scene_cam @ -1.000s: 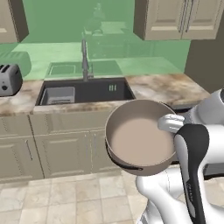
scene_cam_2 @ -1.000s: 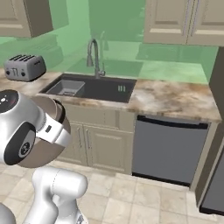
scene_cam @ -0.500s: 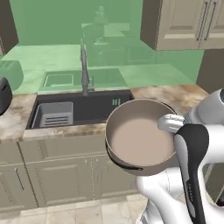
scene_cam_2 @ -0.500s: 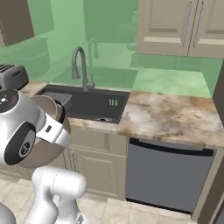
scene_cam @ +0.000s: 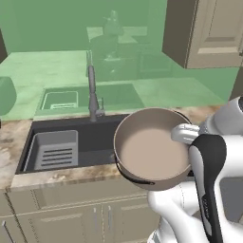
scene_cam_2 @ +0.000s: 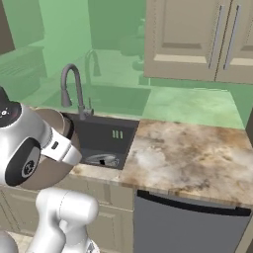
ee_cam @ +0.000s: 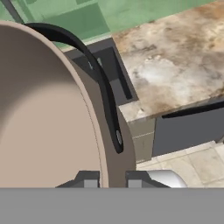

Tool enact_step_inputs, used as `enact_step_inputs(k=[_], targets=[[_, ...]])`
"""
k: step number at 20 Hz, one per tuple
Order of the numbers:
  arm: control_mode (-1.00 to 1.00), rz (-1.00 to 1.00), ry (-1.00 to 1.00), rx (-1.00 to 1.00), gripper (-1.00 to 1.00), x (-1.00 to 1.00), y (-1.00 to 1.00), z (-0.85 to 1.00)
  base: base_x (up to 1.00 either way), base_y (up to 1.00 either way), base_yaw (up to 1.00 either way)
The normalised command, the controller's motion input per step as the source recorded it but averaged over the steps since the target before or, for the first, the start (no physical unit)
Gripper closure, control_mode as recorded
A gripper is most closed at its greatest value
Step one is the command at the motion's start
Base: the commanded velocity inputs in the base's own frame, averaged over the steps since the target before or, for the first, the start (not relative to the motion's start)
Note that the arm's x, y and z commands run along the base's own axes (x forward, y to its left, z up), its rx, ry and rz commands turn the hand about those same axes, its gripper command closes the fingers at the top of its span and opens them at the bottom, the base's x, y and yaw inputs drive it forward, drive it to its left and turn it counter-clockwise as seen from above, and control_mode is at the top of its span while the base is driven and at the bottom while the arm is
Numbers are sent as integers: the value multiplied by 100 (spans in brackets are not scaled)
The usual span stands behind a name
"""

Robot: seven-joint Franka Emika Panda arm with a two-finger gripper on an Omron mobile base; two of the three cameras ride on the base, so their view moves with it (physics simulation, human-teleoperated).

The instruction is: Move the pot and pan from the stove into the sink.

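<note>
In the left base view the pot [scene_cam: 151, 148] hangs tilted in the air, mouth toward the camera, just right of the sink [scene_cam: 76, 142] and over the desk's [scene_cam: 33, 174] near edge; the basin lies to its left and slightly farther. The ribbed rack [scene_cam: 54, 148] fills the basin's left part.

In the right base view the pot [scene_cam_2: 57, 153] sits behind the arm, the faucet [scene_cam_2: 71, 89] beyond it.

In the hand view the tool [ee_cam: 109, 179] is clamped on the pot's rim [ee_cam: 94, 118], beside its dark handle [ee_cam: 103, 83].
</note>
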Motion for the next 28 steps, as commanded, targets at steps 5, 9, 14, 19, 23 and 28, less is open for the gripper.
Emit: enact_step_inputs(k=[5,9,14,19,23,28], targets=[[100,0,0,0,100,0,0,0,40,2,-2],[-100,-1,0,0,100,10,0,-1,0,0,0],[-100,-1,0,0,100,55,0,-9,0,0,0],[-100,-1,0,0,100,75,0,-15,0,0,0],[-100,-2,0,0,100,70,-4,-16,0,0,0],[-100,1,0,0,100,48,-11,-23,0,0,0]])
